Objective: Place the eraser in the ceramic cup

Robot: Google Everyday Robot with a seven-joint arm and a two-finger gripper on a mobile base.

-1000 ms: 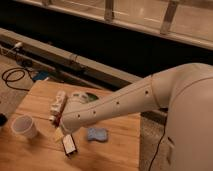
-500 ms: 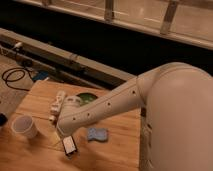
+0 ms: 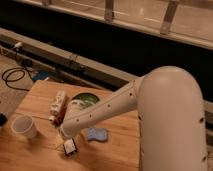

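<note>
gripper [image 3: 67, 141] was low over the table [image 3: 35, 102], jaws wide, right at the eraser [image 3: 70, 147] lying on the wood. cup [image 3: 25, 126] stood apart, toward the table's left end.

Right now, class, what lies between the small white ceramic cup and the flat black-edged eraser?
Only bare wooden tabletop, as the camera view shows. The small white ceramic cup stands to the left; the open pincer hangs close over the flat black-edged eraser.

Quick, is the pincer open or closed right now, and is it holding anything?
Pincer: open, low at the eraser, which lies on the table; nothing held.
</note>
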